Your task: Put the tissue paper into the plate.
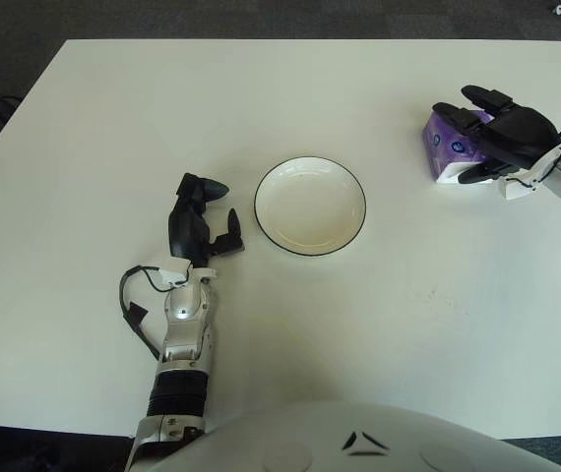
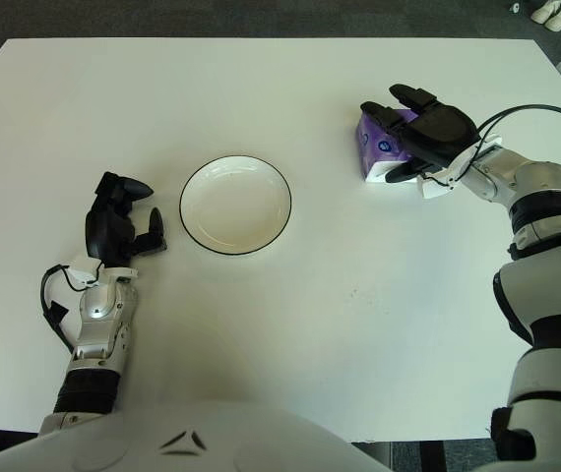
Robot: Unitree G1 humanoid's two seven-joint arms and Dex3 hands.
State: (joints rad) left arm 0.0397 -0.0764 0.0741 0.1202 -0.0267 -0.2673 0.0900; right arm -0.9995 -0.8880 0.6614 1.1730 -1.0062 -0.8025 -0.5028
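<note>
A purple tissue pack (image 1: pixel 439 154) lies on the white table at the far right. My right hand (image 1: pixel 466 140) reaches over it from the right, with two fingers spread across its top and the thumb along its near side. The pack rests on the table. A white plate with a dark rim (image 1: pixel 310 208) sits empty at the table's middle, well to the left of the pack. My left hand (image 1: pixel 223 208) shows just left of the plate, fingers relaxed and holding nothing.
The white table (image 1: pixel 162 108) fills the view, with dark floor beyond its far and left edges. A black cable (image 1: pixel 128 295) loops beside my left forearm. My right arm's cables trail off toward the right edge (image 2: pixel 517 113).
</note>
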